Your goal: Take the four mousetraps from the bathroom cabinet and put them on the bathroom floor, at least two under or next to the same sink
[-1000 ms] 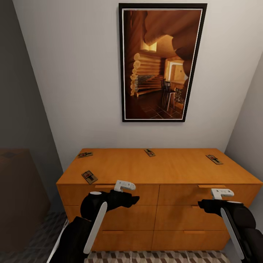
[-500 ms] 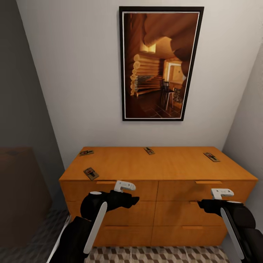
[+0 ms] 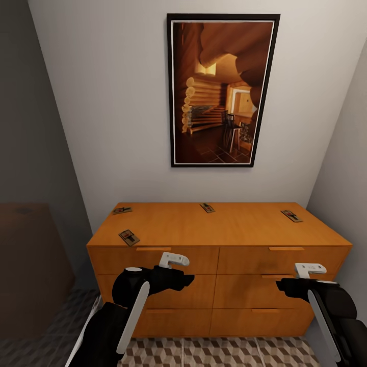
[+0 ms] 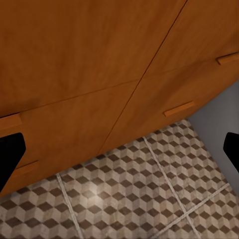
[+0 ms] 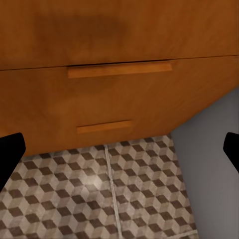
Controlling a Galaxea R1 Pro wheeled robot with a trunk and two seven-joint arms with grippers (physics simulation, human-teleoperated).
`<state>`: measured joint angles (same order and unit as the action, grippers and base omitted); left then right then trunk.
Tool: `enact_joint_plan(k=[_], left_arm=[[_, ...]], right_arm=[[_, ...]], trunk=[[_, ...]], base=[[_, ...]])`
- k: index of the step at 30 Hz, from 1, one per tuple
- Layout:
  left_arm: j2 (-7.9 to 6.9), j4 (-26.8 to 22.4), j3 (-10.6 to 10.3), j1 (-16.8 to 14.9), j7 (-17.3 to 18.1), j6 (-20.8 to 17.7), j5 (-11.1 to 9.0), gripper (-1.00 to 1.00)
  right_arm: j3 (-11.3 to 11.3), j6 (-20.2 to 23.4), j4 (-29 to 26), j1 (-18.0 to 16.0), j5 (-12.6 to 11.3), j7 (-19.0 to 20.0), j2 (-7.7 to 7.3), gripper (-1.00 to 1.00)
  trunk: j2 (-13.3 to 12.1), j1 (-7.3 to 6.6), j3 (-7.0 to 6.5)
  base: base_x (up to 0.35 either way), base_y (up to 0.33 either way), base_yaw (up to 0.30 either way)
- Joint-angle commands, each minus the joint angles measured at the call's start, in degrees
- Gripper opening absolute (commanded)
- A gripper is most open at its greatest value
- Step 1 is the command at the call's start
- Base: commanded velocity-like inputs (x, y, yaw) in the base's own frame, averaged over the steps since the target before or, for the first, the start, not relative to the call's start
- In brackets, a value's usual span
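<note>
So the cabinet (image 3: 219, 239) is the anchor here, sitting against the white wall under a framed cabin picture (image 3: 223, 89). All four mousetraps lie flat on its top. One (image 3: 129, 237) is by the front-left corner, long axis running diagonally, back-left to front-right. Another (image 3: 122, 210) is at the back-left corner, lying roughly along the back edge. A third (image 3: 207, 207) is mid-way along the back edge, angled a bit. The fourth (image 3: 291, 215) is near the back-right corner, also on a diagonal. They're tiny, so which end carries the metal bits is hard to call.

Both grippers hang in front of the drawer fronts, below the top, well apart from every trap. The left gripper (image 3: 188, 278) is below the front-left trap; the right gripper (image 3: 279, 285) is in front of the right-hand drawers. In the wrist views each one's fingers (image 4: 11, 158) (image 5: 10, 152) sit wide apart at the frame edges, nothing between them, just drawer fronts and the cube-pattern bathroom floor (image 3: 214, 352).
</note>
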<state>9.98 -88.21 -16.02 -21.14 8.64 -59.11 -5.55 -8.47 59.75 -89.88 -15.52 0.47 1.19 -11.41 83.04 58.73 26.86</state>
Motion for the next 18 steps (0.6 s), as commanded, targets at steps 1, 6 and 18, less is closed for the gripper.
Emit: enact_joint_plan(k=[1, 6, 18], left_arm=[[0.01, -0.04, 0.03, -0.04, -0.29, -0.30, -0.51, 1.00], [0.01, -0.04, 0.03, -0.04, -0.29, -0.31, -0.51, 1.00], [0.01, -0.08, -0.04, -0.04, -0.26, -0.05, -0.51, 1.00]], right_arm=[[-0.02, 0.25, -0.08, -0.04, 0.05, 0.13, -0.01, 1.00], [-0.04, 0.25, -0.12, -0.04, 0.05, 0.12, -0.01, 1.00], [0.02, 0.25, -0.14, -2.18, 0.05, 0.12, -0.07, 1.00]], trunk=[[0.04, 0.00, 0.07], [0.04, 0.00, 0.07], [0.04, 0.00, 0.07]], base=[[-0.010, 0.000, 0.000], [-0.006, 0.000, 0.000], [-0.001, 0.000, 0.000]])
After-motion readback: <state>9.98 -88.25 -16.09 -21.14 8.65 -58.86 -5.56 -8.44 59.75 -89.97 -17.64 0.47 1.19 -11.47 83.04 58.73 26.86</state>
